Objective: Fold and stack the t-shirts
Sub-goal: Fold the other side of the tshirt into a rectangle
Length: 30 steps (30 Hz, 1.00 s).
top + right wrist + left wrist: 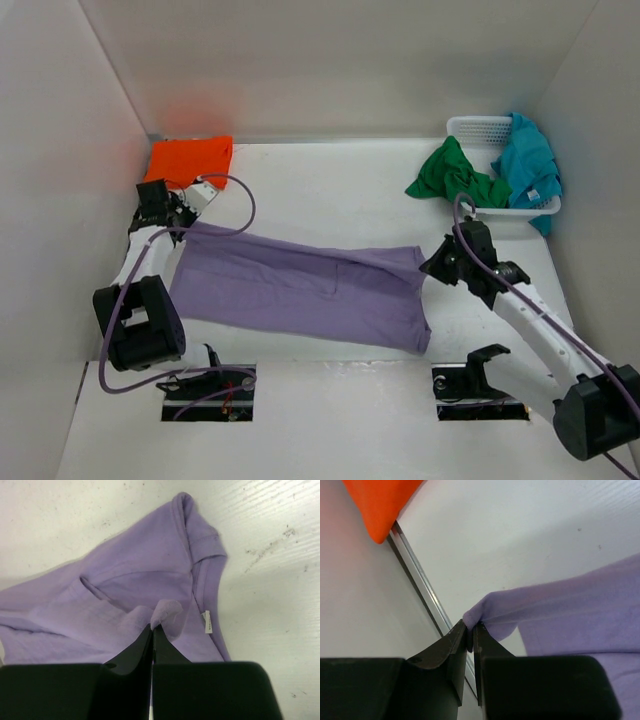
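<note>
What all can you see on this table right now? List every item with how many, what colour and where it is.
purple t-shirt: one, lavender, stretched across the middle of the table
orange t-shirt: one, bright orange, folded, far left corner
green t-shirt: one, green, crumpled over the basket's left side
teal t-shirt: one, teal blue, crumpled over the basket's right side
basket: one, white mesh, far right corner
table: one, white
left gripper: one, black, shut on the purple t-shirt's left end
right gripper: one, black, shut on its right end

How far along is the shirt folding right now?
Done: the orange shirt looks folded in the far left corner. In hand: the purple shirt is stretched between the left gripper and right gripper, both shut on its edges. Left: the green shirt and blue shirt lie crumpled at the basket.
</note>
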Each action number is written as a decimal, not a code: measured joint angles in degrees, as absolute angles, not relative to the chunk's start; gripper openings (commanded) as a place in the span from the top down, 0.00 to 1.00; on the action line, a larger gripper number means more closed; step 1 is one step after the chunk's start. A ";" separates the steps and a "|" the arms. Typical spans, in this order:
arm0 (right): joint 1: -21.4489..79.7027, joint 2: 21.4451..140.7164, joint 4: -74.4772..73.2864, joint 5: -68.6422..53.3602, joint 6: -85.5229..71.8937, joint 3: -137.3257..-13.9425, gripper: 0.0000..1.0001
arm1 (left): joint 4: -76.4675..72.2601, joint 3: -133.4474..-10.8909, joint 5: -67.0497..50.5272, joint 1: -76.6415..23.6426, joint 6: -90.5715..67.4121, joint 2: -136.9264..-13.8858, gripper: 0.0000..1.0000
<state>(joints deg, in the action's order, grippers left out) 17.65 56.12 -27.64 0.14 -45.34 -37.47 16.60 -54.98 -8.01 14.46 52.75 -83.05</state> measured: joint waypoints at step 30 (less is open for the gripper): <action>24.47 55.22 -34.94 0.67 -53.28 -29.10 0.69 | 22.96 -43.64 -10.17 18.26 60.84 -80.36 0.68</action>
<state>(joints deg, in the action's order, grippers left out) 24.47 55.22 -34.94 0.67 -53.28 -29.10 22.96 -43.64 -10.17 18.26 60.84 -80.36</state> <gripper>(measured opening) 0.279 0.246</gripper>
